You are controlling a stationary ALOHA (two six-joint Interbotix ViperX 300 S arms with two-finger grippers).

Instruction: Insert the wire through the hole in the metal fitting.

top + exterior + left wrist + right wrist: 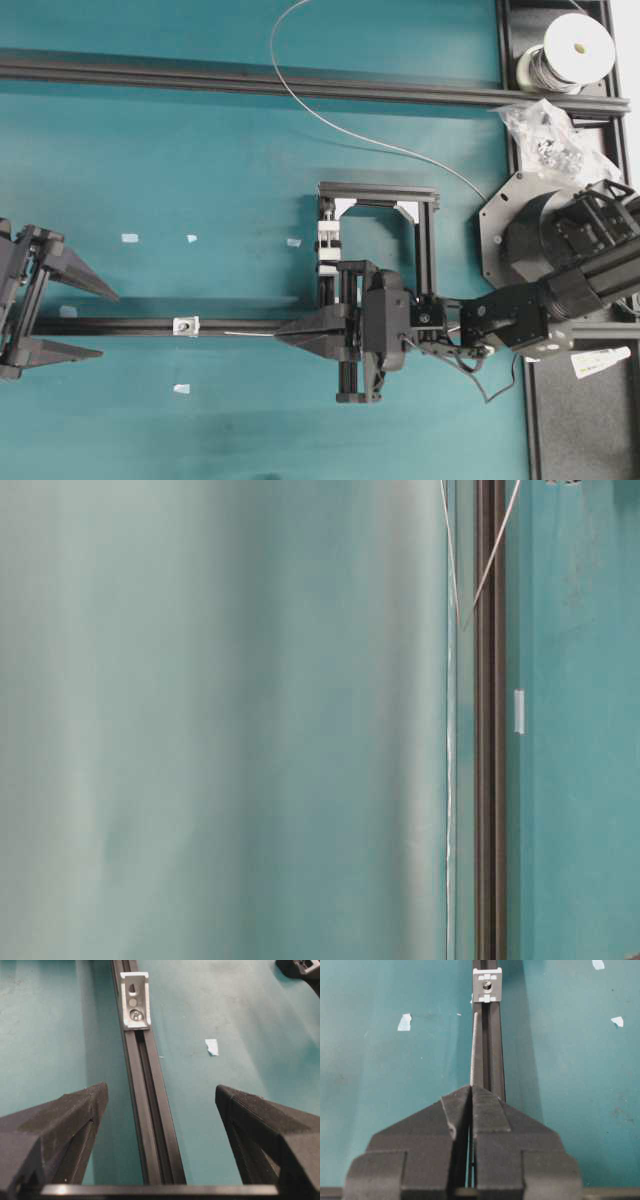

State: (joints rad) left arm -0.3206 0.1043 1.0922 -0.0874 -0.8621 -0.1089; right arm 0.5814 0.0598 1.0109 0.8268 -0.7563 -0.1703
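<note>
Now the right claw is pinched tight on the wire; push it straight along the black rail into the nut's hole. Left claw waits wide open.

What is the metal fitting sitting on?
The fitting sits on a black slotted rail lying on the teal table. The rail's slot directly beneath the fitting is covered, so how it is fastened cannot be seen.
</note>
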